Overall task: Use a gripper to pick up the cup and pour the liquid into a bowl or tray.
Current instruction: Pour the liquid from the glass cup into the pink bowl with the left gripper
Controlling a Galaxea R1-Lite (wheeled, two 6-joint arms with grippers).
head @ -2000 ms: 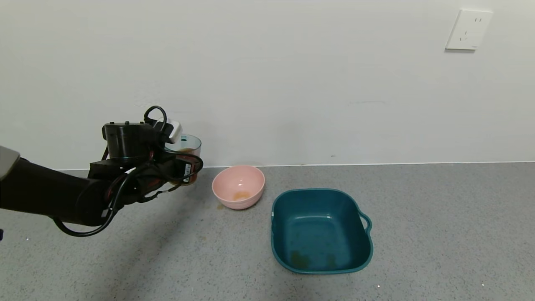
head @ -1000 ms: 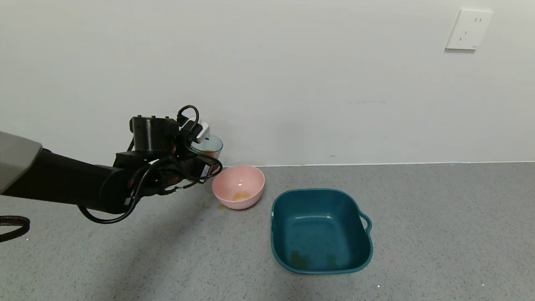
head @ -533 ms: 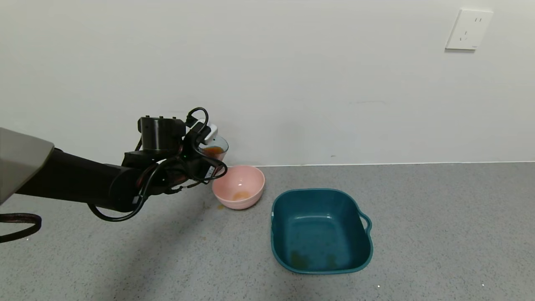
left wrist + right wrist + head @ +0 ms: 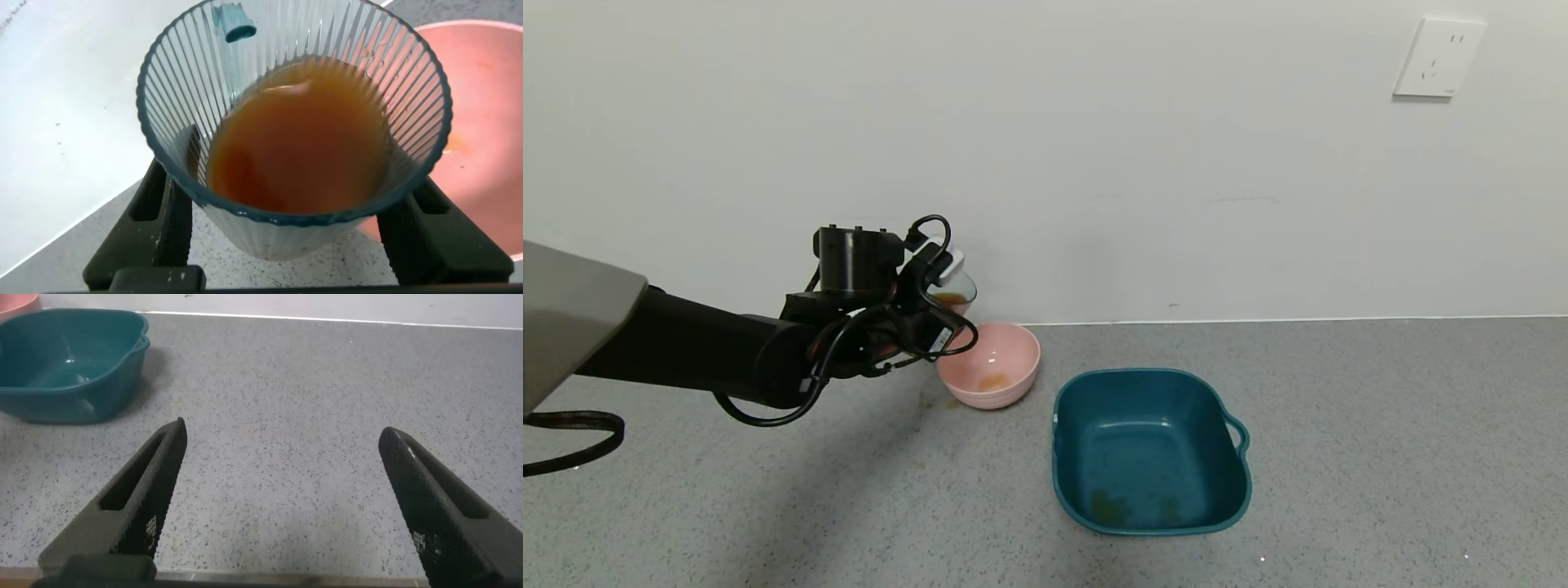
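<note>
My left gripper is shut on the cup, a ribbed pale blue-green tumbler, and holds it in the air just above the left rim of the pink bowl. The cup leans slightly toward the bowl. In the left wrist view the black fingers clamp the cup on both sides, and the red-brown liquid fills it well below the rim. The bowl lies just beyond the cup. A small orange puddle lies in the bowl's bottom. My right gripper is open and empty over bare table top.
A dark teal square tub with a handle stands right of the bowl and nearer to me; it also shows in the right wrist view. Small orange spots mark the grey speckled surface by the bowl. A white wall runs close behind.
My left gripper has carried the cup to the right, from well left of the bowl to over its left rim, and slightly lower. The bowl and tub have not moved.
</note>
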